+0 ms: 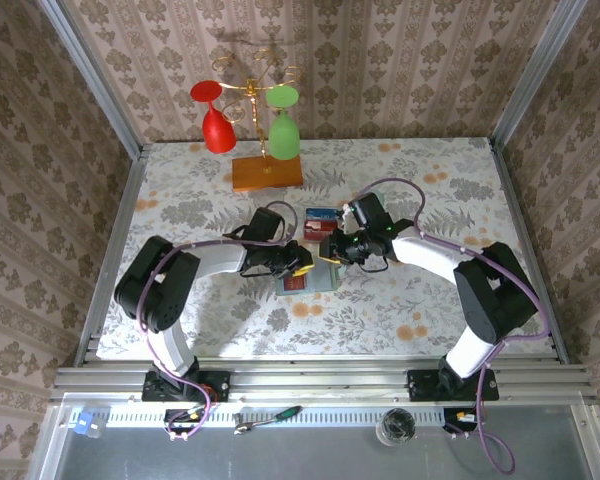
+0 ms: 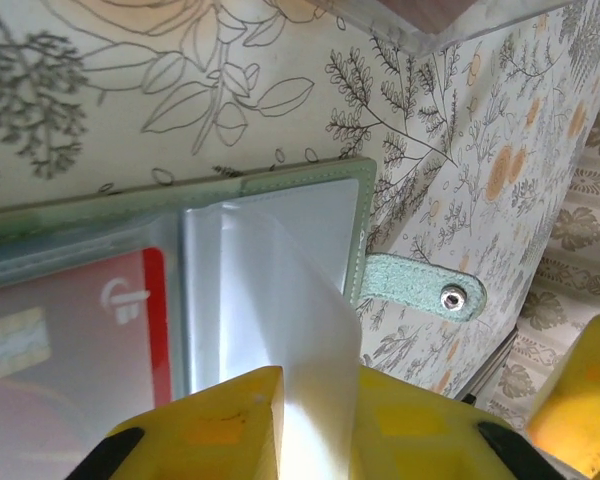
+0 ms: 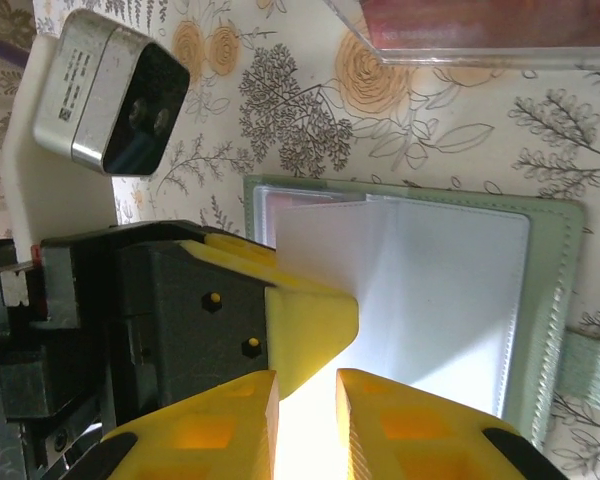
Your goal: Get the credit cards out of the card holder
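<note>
The card holder (image 2: 310, 178) is pale sage green with milky translucent sleeves, and a red credit card (image 2: 155, 330) with white markings shows through one. It lies on a cream surface (image 1: 380, 310) printed with grey leaves and orange flowers, walled by beige damask wallpaper (image 1: 400, 60). The left gripper (image 2: 315, 400) and right gripper (image 3: 308, 400) have bright yellow jaws on black bodies.

red glass (image 1: 218, 130) and green glass (image 1: 283, 135) hang upside down from a rack (image 1: 267, 172).
</note>
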Robot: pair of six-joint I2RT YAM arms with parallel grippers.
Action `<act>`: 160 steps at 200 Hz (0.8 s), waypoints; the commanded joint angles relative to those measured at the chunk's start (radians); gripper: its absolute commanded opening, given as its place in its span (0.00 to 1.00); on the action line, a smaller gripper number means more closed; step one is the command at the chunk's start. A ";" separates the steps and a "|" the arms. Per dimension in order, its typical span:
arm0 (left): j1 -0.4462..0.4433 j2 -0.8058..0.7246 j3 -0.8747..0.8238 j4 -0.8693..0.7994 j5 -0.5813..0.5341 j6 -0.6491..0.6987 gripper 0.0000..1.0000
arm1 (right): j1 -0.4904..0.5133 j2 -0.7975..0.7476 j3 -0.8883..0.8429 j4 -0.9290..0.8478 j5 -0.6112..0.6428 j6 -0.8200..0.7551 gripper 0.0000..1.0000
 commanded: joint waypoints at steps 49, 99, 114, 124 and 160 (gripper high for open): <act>-0.023 0.069 0.105 -0.013 0.054 -0.007 0.34 | -0.021 -0.077 -0.040 -0.059 0.035 -0.027 0.24; -0.015 0.100 0.157 -0.030 0.080 0.003 0.34 | -0.022 -0.062 -0.029 -0.057 0.038 -0.013 0.24; -0.003 0.097 0.158 -0.038 0.084 0.011 0.34 | -0.023 -0.049 -0.022 -0.052 0.032 -0.003 0.24; 0.006 0.090 0.150 -0.040 0.086 0.015 0.34 | -0.021 -0.040 -0.020 -0.046 0.028 0.001 0.24; 0.047 0.049 0.108 -0.056 0.092 0.035 0.30 | -0.010 0.004 0.008 -0.042 0.023 0.012 0.24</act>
